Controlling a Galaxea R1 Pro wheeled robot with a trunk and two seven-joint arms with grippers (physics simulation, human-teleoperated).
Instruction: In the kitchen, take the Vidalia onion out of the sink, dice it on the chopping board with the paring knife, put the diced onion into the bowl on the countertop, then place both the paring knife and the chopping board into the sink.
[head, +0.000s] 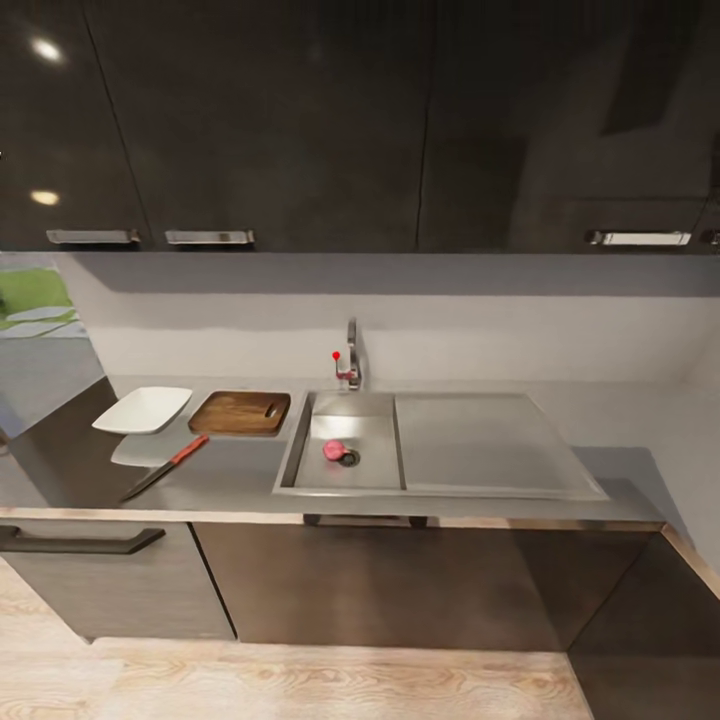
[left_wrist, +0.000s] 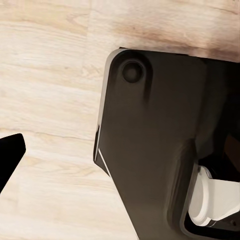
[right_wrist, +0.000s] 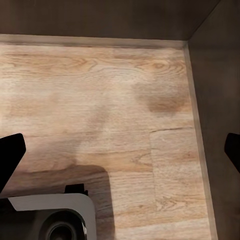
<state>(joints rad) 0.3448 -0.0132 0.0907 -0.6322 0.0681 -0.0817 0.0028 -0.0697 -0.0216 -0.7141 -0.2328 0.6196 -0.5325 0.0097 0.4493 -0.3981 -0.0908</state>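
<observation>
Kitchen countertop before us: Vidalia onion beside the sink drain.
Chopping board sits at nine o'clock, bowl to its left, paring knife nearer us. Wrist views face the wooden floor, arms seemingly lowered for travel; right jaws spread, left unclear.

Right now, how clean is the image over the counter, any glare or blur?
Head view: soft overall, light spots glare on the upper cabinets; the bowl mirrors in the glossy countertop; onion reads clearly in the sink. Both wrist views: unevenly lit wood floor.
</observation>
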